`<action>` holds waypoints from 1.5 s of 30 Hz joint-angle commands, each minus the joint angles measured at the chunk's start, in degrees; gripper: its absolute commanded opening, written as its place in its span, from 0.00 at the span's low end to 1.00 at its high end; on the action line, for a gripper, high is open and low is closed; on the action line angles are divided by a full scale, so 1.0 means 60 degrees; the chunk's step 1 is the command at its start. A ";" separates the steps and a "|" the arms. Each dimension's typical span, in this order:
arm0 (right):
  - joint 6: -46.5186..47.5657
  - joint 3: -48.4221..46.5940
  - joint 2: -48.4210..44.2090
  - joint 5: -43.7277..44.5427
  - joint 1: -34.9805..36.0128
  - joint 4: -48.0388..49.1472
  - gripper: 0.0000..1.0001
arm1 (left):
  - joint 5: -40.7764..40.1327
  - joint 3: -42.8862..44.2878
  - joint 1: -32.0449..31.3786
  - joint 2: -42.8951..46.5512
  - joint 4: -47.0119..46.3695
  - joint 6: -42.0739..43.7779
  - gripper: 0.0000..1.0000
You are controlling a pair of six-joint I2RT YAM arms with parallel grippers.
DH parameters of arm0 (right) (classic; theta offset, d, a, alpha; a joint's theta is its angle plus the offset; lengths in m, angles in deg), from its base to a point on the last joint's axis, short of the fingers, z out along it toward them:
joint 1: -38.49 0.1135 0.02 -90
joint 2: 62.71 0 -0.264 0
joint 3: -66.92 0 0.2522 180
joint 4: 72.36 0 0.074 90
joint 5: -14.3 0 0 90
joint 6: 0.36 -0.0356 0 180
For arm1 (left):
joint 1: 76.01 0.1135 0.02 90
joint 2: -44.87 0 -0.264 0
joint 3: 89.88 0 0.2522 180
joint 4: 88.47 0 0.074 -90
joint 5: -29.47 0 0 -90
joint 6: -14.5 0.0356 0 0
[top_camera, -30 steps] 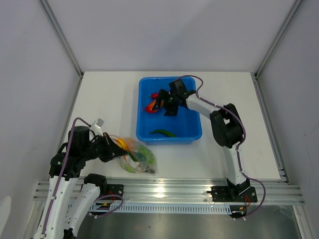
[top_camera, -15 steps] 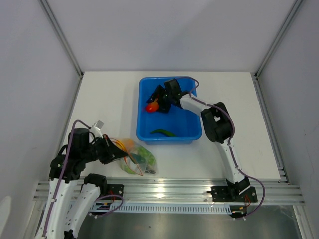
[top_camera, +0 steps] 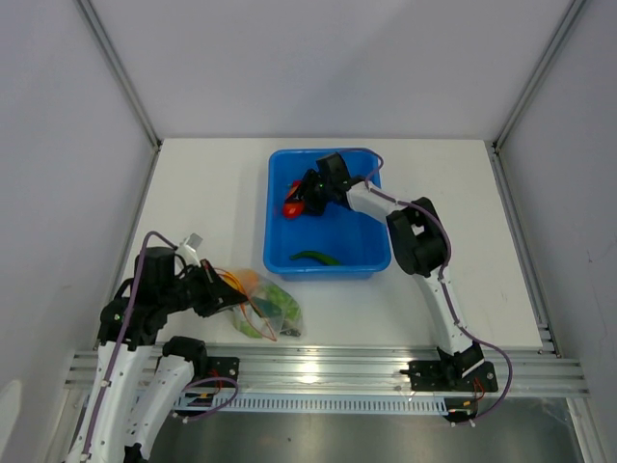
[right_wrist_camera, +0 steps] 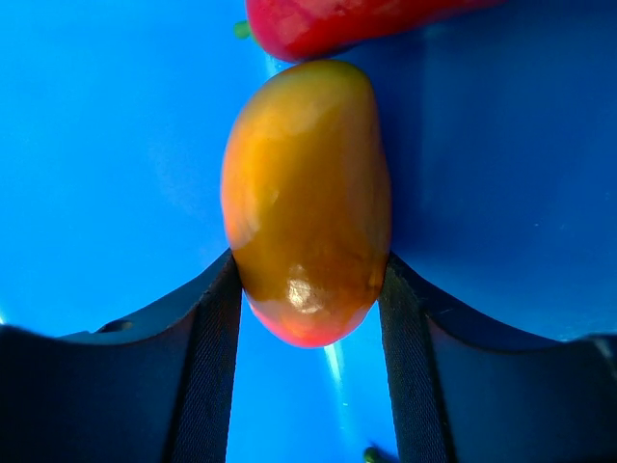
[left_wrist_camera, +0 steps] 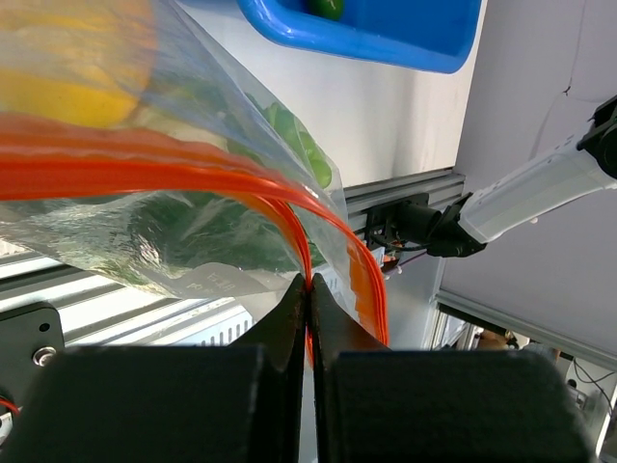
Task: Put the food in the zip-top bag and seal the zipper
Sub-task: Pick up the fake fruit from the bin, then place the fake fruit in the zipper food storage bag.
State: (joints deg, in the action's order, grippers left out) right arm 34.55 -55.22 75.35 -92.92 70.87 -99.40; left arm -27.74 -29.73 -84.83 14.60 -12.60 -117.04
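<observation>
White bench [top_camera: 212, 193], walled on three sides. Blue bin [top_camera: 328, 271] sits mid-bench, toward the back. Clear zip-top bag [top_camera: 275, 309] lies crumpled near the front edge, front-left of the bin (close, not touching it).

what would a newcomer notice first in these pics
The bright blue bin in the middle of the table, where the right gripper clasps a glossy yellow-orange piece, a finger against each side. Next, at the near left, the left gripper pinches the orange-red zipper of the clear zip-top bag, which holds green and yellow food.
</observation>
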 commanded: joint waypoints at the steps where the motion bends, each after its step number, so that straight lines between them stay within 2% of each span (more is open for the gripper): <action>1: 0.1079 -0.0160 -0.0361 0.0247 -0.0036 -0.0817 0.00 | 0.0144 0.0017 0.0064 -0.0142 -0.0229 -0.0035 0.01; 3: 0.1765 0.0015 -0.0757 0.0261 -0.0065 -0.0994 0.00 | 0.0130 0.0046 0.0064 -0.0200 -0.0229 0.0009 0.01; 9: 0.3698 0.1231 -0.3202 0.0248 0.0052 -0.1522 0.00 | 0.0012 0.0324 0.0064 -0.0318 -0.0244 0.0068 0.01; 13: 0.4827 0.1509 -0.4448 -0.0119 0.0403 -0.2546 0.00 | 0.0144 0.0529 0.0064 -0.0332 -0.0331 -0.0064 0.01; 21: 0.5710 0.1833 -0.6704 -0.0689 0.1179 -0.3645 0.00 | 0.0027 0.1481 0.0064 -0.0332 -0.0229 -0.0342 0.01; 30: 0.5959 0.1159 -0.7234 -0.1599 0.2335 -0.4216 0.00 | 0.0042 0.1160 0.0064 -0.0274 -0.0214 -0.0415 0.01; 37: 0.6559 0.0178 -0.6956 -0.1424 0.3493 -0.4862 0.00 | -0.0017 0.1262 0.0064 -0.0201 -0.0112 -0.0489 0.01; 45: 0.6867 -0.0364 -0.6692 -0.1145 0.4080 -0.5330 0.00 | -0.0119 0.1277 0.0063 -0.0157 -0.0038 -0.0489 0.01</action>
State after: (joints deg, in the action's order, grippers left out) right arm 73.58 -54.37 34.24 -100.63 94.54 -129.25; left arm -28.33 -22.86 -84.83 13.07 -12.47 -119.07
